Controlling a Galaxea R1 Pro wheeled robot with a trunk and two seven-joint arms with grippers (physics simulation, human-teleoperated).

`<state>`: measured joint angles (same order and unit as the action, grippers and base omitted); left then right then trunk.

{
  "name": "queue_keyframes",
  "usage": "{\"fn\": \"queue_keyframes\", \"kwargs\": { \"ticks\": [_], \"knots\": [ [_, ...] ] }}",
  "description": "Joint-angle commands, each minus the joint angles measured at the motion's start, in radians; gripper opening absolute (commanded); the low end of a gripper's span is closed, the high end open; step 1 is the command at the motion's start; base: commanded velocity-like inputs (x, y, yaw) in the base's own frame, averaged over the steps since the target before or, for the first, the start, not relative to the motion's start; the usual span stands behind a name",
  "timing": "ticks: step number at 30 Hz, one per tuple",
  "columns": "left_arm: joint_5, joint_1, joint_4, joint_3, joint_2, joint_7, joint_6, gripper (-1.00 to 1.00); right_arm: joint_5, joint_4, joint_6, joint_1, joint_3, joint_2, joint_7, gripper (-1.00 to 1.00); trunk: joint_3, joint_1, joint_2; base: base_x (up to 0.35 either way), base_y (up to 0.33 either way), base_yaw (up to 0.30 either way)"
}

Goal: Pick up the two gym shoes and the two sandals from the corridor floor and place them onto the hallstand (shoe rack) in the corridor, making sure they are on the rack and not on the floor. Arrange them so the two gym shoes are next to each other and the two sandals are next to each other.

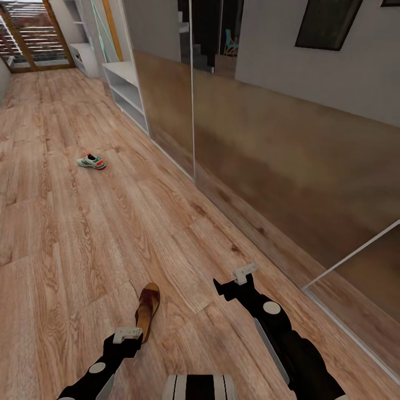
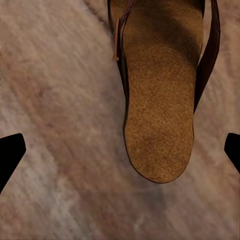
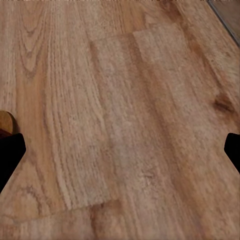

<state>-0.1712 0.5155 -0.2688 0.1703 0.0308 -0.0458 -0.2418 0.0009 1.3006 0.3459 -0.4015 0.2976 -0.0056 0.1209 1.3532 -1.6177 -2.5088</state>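
Observation:
One dark brown sandal (image 1: 147, 310) with a tan insole lies on the wood floor (image 1: 83, 239) just ahead of me. My left gripper (image 1: 128, 334) hangs over its near end. In the left wrist view the insole (image 2: 160, 115) lies between the wide-apart fingertips (image 2: 10, 155), off to one side, and nothing is gripped. My right gripper (image 1: 245, 273) is open over bare planks, with a sliver of the sandal (image 3: 5, 122) at the picture's edge. One white gym shoe (image 1: 91, 161) with green stripes and an orange heel lies farther down the corridor. The other shoe and sandal are out of view.
Mirrored sliding doors (image 1: 266, 144) line the right wall. Beyond them a pale low shelf unit (image 1: 126, 91) stands against that wall, with a second one (image 1: 83, 55) farther off. I cannot tell which is the hallstand. A slatted door (image 1: 33, 33) closes the corridor's far end.

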Motion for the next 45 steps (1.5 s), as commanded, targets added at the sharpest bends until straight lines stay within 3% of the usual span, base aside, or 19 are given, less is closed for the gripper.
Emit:
{"fn": "queue_keyframes", "kwargs": {
  "ticks": [1,12,19,36,45],
  "knots": [
    [-0.009,0.001,0.001,0.008,0.0,-0.005,-0.004,1.0,0.0,0.002,0.005,0.0,0.001,-0.001,0.002,1.0,0.001,0.0,0.0,0.0,0.0,-0.01],
    [-0.008,0.004,-0.028,0.009,-0.001,-0.005,-0.003,1.0,-0.001,0.003,0.005,0.0,0.002,-0.001,0.002,1.0,-0.002,0.0,0.0,0.0,0.0,-0.09],
    [-0.007,0.011,-0.066,0.01,-0.003,-0.004,-0.002,1.0,-0.001,0.005,0.005,0.0,0.002,0.0,0.002,1.0,0.025,-0.003,-0.002,0.0,0.0,-0.01],
    [-0.005,0.014,-0.106,0.01,-0.005,-0.003,-0.002,1.0,-0.001,0.005,0.005,0.0,0.002,0.0,0.002,1.0,0.025,-0.003,-0.002,0.0,0.0,0.0],
    [-0.005,0.014,-0.11,0.009,-0.006,-0.003,-0.002,1.0,0.0,0.004,0.004,0.0,0.001,0.0,0.002,1.0,0.061,-0.007,-0.004,0.0,0.0,-0.066]
  ]
}}
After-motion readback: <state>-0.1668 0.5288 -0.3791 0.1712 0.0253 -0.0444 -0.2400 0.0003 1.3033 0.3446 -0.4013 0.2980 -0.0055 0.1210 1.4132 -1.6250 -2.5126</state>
